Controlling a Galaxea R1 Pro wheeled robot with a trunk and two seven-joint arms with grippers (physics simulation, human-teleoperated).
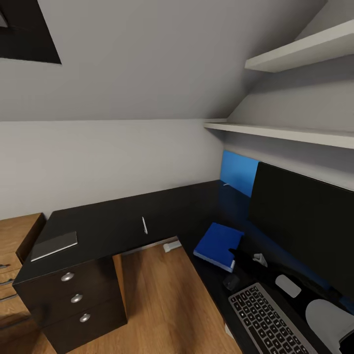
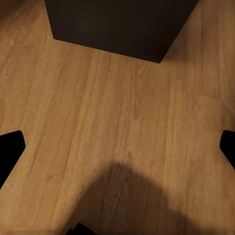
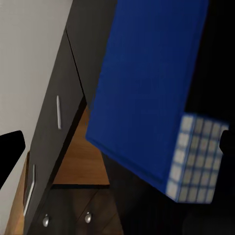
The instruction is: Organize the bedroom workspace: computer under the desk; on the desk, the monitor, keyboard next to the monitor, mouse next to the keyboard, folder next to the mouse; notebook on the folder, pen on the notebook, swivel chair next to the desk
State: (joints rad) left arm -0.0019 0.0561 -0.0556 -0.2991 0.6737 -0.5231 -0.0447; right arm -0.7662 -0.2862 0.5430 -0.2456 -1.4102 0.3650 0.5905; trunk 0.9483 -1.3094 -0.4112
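Left gripper [image 2: 117, 147]: in the left wrist view only dark fingertip corners show at the frame edges, spread wide, with nothing between them. It hangs above the wood floor [image 2: 122, 117], touching nothing. A dark box-like shape [image 2: 117, 24] stands on the floor ahead, its upper part cut off; what it is cannot be told.

Right gripper [image 3: 117, 142]: in the right wrist view its dark fingertips again sit at opposite frame edges, wide apart and clear of everything. It hangs above the folder [image 3: 152, 83], with no contact visible. In the head view a pale rounded arm part [image 1: 327, 319] shows at the lower right corner, cut off by the frame.

Items on the desk [image 1: 123, 221]:
- The folder [image 1: 219, 246] lies flat on the right wing, near the inner corner, in front of the blue back panel [image 1: 239, 172].
- The mouse [image 1: 231, 281] cannot be made out for certain.
- The keyboard is cut off by the lower frame edge.
- The monitor [image 1: 305, 221] stands upright behind the keyboard, its right side cut off.
- The pen [image 1: 144, 225] lies on the left wing, well apart from the folder.
- The notebook [image 1: 55, 245] lies near the left end, above the drawers [image 1: 76, 298].

A small white object [image 1: 259, 259] near the monitor's foot is too small to identify.
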